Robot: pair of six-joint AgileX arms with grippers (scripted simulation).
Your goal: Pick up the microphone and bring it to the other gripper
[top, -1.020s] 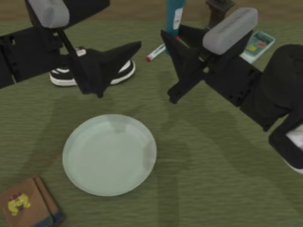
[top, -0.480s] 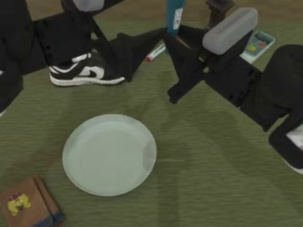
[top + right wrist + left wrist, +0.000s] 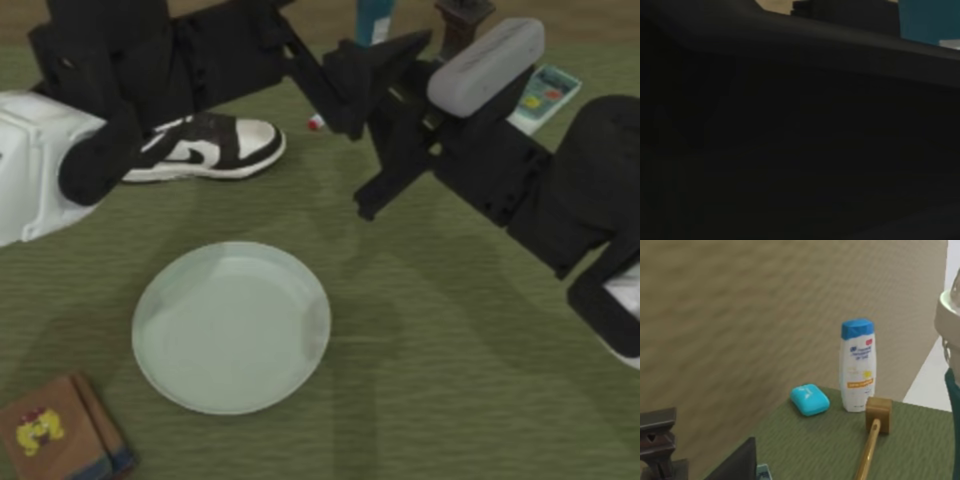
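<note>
The microphone [image 3: 373, 18] hangs upright above the back of the table, its teal handle running out of the top view. My right gripper [image 3: 385, 120] is shut on it. In the left wrist view its white-grey head [image 3: 951, 315] and teal handle [image 3: 955, 420] sit at the picture's edge. My left gripper [image 3: 375, 70] reaches across from the left and stands open right beside the microphone, overlapping the right gripper. One of its black fingers [image 3: 740, 460] shows in its wrist view. The right wrist view is dark.
A black-and-white shoe [image 3: 205, 150] lies under the left arm, and a pale plate [image 3: 232, 327] sits in the middle. A marker's red cap [image 3: 316, 122], a book [image 3: 60, 430] and a teal card [image 3: 545, 95] lie around. Farther back are a bottle [image 3: 857, 365], blue soap [image 3: 810, 399] and a wooden mallet [image 3: 875, 430].
My left arm has swung right and toward the back, over the shoe, bringing its gripper up to the microphone. The right arm and microphone have stayed still.
</note>
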